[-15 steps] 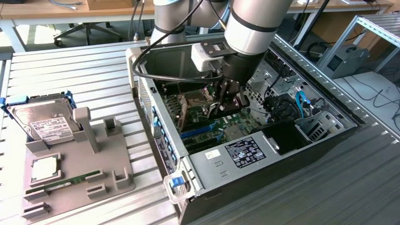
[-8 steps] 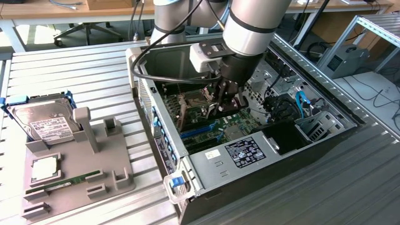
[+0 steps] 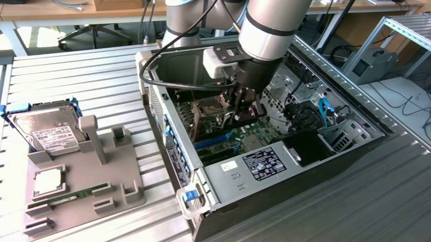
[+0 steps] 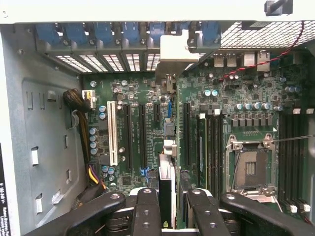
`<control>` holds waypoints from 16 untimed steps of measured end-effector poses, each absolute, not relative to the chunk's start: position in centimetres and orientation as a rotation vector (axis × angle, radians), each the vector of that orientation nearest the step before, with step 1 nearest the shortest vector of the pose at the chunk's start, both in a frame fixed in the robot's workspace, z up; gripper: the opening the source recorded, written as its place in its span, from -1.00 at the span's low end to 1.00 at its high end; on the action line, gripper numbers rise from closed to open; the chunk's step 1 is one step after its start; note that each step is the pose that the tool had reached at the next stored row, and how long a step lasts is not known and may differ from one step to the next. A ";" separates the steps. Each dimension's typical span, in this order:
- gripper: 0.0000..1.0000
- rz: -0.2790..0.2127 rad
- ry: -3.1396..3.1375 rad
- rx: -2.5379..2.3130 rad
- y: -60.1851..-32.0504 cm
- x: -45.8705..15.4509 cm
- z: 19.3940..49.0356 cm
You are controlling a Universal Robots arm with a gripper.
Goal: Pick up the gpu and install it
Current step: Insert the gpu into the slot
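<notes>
Grey metal slats form the worktop [image 3: 101, 75], and on it lies an open computer case [image 3: 222, 181] with its side panel off. Behind the worktop stand wooden desks and an office chair [image 3: 91, 33]. On the exterior view's left a grey holder [image 3: 81, 186] carries a hard drive [image 3: 47, 131], a processor chip [image 3: 48, 181] and a green memory stick [image 3: 77, 194].

The arm reaches down into the case, and the tool [image 3: 243, 108] is low over the green motherboard [image 4: 142, 123]. In the wrist view the tool [image 4: 167, 206] pinches the gpu [image 4: 167, 184] between its two inner fingers [image 4: 146, 211]; the card stands on its edge, thin and dark, with its silvery bracket [image 4: 179, 51] near the rear slot openings of the case. The card is above the row of long black slots [image 4: 135, 137], beside a white slot [image 4: 112, 132]. Whether it already sits in a slot I cannot tell.

Room is narrow here: the case wall [image 4: 39, 147] is on one side, the empty processor socket [image 4: 251, 167] on the other, and a black cable [image 3: 175, 83] hangs over the case edge.
</notes>
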State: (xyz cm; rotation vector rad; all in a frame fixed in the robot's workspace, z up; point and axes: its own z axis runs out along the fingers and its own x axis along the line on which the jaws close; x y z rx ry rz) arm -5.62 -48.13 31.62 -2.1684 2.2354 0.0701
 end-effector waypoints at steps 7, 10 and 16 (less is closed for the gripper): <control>-0.47 0.057 2.241 -2.174 -47.7 -5.6 31.5; -0.47 0.055 2.242 -2.175 -47.1 -5.6 31.3; -0.47 0.051 2.244 -2.177 -46.4 -5.7 30.7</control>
